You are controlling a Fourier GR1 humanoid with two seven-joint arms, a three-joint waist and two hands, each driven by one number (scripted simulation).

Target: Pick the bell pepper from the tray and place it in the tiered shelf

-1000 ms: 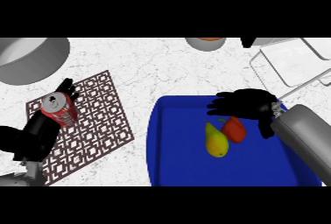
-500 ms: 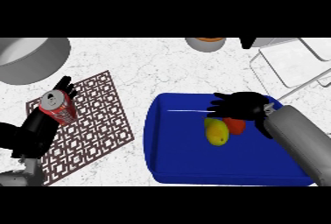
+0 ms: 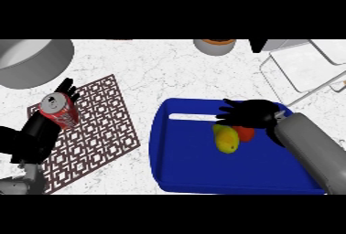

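A blue tray (image 3: 196, 169) lies on the counter at centre right. In it a red bell pepper (image 3: 246, 133) lies against a yellow-green fruit (image 3: 226, 139). My right hand (image 3: 255, 113) hovers over the far side of the tray, open, with fingers spread to the left. It hangs just above the red pepper and hides part of it. The white wire tiered shelf (image 3: 304, 73) stands at the upper right, beyond the tray. At the left edge my left hand (image 3: 40, 132) holds a red soda can, fingers up.
The red soda can (image 3: 59, 109) is held over a brown lattice mat (image 3: 101, 123), in my left hand. A grey pot (image 3: 30, 59) stands at the upper left. A small bowl (image 3: 215, 45) sits at the top edge.
My right hand has come closer to the two pieces in the tray and now covers more of the red pepper. The left hand and the can have stayed put.
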